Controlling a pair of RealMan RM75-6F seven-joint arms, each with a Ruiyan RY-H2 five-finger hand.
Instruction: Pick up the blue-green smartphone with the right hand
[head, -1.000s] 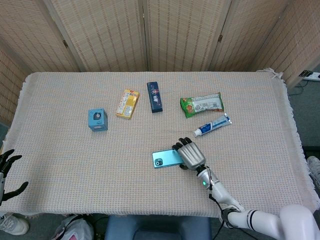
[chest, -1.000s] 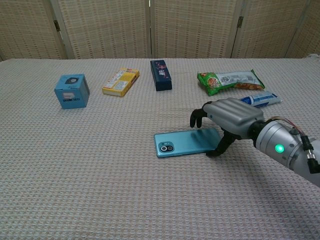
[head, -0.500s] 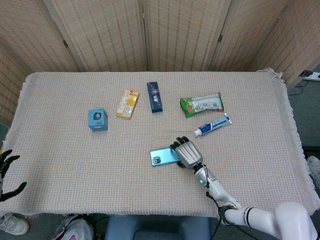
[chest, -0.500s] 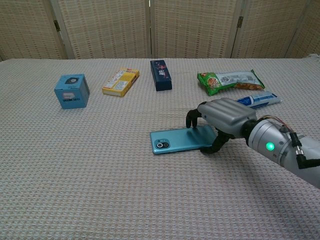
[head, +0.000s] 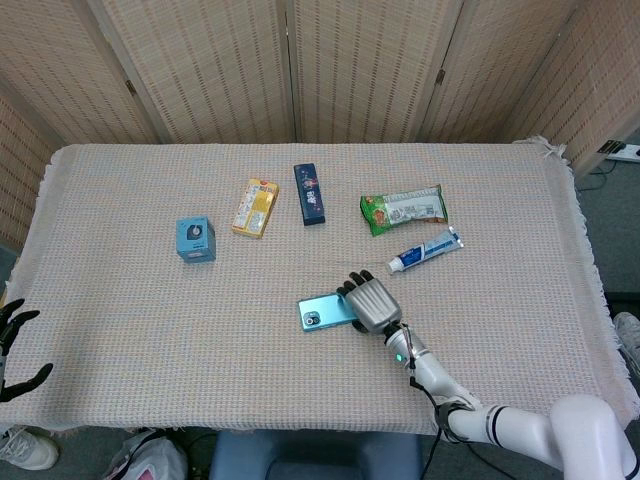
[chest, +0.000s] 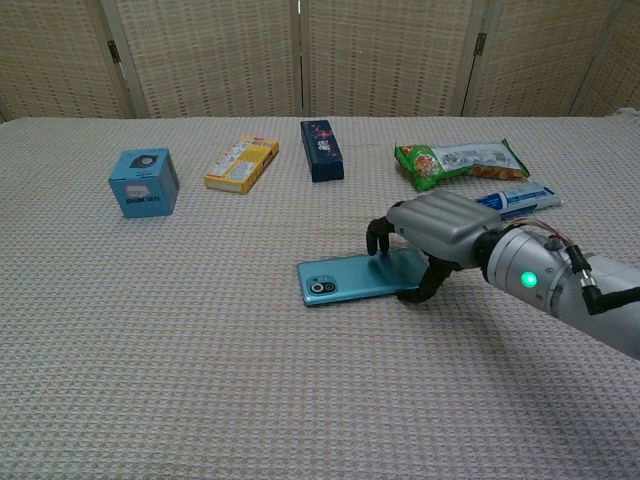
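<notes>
The blue-green smartphone (head: 323, 313) (chest: 348, 280) lies flat on the woven tablecloth, camera end pointing left. My right hand (head: 370, 303) (chest: 435, 228) covers its right end. The fingers hook over the far edge and the thumb presses the near edge, so the hand grips the phone, which still touches the cloth. My left hand (head: 15, 350) hangs off the table's front left corner in the head view, fingers spread and holding nothing. The chest view does not show it.
Across the back of the table stand a blue box (head: 195, 240), a yellow box (head: 255, 207) and a dark blue box (head: 310, 194). A green snack packet (head: 402, 209) and a toothpaste tube (head: 425, 250) lie just behind my right hand.
My right hand has slid a little to the left, and the phone has moved left with it between the fingers and thumb. The left hand has barely shifted.
</notes>
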